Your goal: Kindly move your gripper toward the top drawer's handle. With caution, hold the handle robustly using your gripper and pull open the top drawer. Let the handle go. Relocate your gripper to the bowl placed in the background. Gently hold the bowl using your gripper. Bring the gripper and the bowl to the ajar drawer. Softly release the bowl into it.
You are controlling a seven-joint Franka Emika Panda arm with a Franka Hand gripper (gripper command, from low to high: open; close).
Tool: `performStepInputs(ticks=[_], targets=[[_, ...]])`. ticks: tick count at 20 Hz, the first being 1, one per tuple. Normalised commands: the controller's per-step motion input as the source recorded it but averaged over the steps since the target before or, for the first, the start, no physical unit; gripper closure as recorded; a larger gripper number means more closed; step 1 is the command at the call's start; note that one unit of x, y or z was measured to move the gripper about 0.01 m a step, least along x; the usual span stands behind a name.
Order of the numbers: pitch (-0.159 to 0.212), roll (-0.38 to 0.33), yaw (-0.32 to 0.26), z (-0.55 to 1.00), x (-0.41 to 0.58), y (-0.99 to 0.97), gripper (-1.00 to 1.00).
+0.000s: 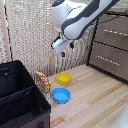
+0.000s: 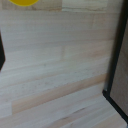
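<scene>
My gripper [image 1: 67, 49] hangs in the air at the end of the white arm, above and behind the bowls, with its two blue-tipped fingers apart and nothing between them. The yellow bowl [image 1: 63, 78] sits on the wooden floor below it; in the wrist view only the bowl's edge [image 2: 22, 2] shows. At the exterior view's right stands the brown dresser. Its top drawer [image 1: 120, 39] looks shut, and its silver handle [image 1: 116, 32] lies well to the right of the gripper. One fingertip shows at the left edge of the wrist view.
A light blue bowl [image 1: 61, 95] lies just in front of the yellow one. A large black bin [image 1: 20, 97] fills the exterior view's left, with a small patterned box [image 1: 42, 81] beside it. A lower drawer [image 1: 107, 58] is shut. A slatted screen stands behind.
</scene>
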Motion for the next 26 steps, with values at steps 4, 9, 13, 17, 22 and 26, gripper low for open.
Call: performStepInputs(ticks=[4, 9, 13, 17, 22, 26], targets=[[0.0, -0.361, 0.13, 0.13, 0.11, 0.01, -1.0], [0.003, -0.319, 0.111, 0.33, 0.055, 0.1, -1.0], [0.0, -0.288, 0.055, 0.46, 0.001, 0.19, -1.0], [-0.004, -0.267, 0.005, 0.52, 0.0, 0.18, -1.0], [-0.02, -0.332, -0.036, 0.2, 0.0, -0.2, -1.0], [-0.073, -0.269, 0.0, 0.08, 0.0, -0.71, -1.0]])
